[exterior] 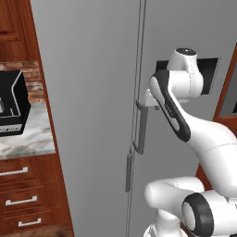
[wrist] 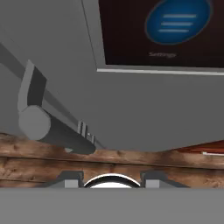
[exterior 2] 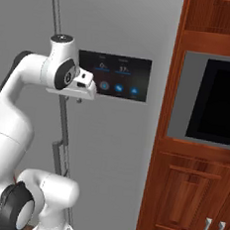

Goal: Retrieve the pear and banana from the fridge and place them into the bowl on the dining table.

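Left base view: white arm fills the lower right; its gripper [exterior: 147, 102] sits at centre frame against the top of the fridge's [exterior: 88, 92] right-door bar handle [exterior: 141, 127]. Doors look shut or barely cracked, so nothing inside can be seen. Toaster-like black appliance [exterior: 10, 104] on the marble counter [exterior: 25, 139], left edge, over wooden drawers [exterior: 23, 199].

Right base view: gripper [exterior 2: 79, 96] upper left, at the handle [exterior 2: 63, 132], just left of the door's dark touch panel [exterior 2: 115, 77]. Built-in oven [exterior 2: 213, 101] in reddish cabinet, right.

Hand view: handle end [wrist: 48, 124] at left, close, panel [wrist: 166, 30] above. Finger tips hidden; cannot tell how wide the jaws stand or whether they clamp the bar.

Judgement: door-opening step. Next: firm hold, pull outward. Pear, banana, bowl unseen, presumably fruit inside.
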You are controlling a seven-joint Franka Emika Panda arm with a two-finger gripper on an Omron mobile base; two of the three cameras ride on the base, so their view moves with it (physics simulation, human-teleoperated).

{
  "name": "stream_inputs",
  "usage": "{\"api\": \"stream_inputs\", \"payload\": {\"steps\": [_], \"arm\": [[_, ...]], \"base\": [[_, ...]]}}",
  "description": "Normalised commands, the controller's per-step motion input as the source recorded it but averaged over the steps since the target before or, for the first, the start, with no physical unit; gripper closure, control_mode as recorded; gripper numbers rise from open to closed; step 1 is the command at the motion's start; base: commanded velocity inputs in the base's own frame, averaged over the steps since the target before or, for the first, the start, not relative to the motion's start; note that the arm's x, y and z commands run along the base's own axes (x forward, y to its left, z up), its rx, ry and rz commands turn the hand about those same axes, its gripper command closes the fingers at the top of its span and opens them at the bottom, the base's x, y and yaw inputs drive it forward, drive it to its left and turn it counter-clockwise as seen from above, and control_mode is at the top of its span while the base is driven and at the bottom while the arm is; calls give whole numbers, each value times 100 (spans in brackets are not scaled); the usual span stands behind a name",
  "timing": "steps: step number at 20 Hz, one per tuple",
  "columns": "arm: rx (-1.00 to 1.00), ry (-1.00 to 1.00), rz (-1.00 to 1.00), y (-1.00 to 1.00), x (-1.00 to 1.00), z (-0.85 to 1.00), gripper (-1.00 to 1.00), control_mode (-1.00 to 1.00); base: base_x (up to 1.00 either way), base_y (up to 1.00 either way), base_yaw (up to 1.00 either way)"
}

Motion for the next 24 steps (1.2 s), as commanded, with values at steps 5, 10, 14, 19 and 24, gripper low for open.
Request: {"api": "stream_inputs", "payload": {"steps": [5, 10, 14, 19, 24], "arm": [[-3, -13, 0, 0, -32, 0, -100, -100], [-4, -18, 0, 0, -72, 0, -100, -100], [-1, -11, 0, 0, -67, -4, -100, -100], [0, -4, 0, 0, -60, -14, -100, -100], [0, -1, 2, 0, -59, -28, -100, -100]], "base": [[0, 0, 0], [0, 0, 0], [0, 0, 0], [0, 0, 0], [0, 0, 0]]}}
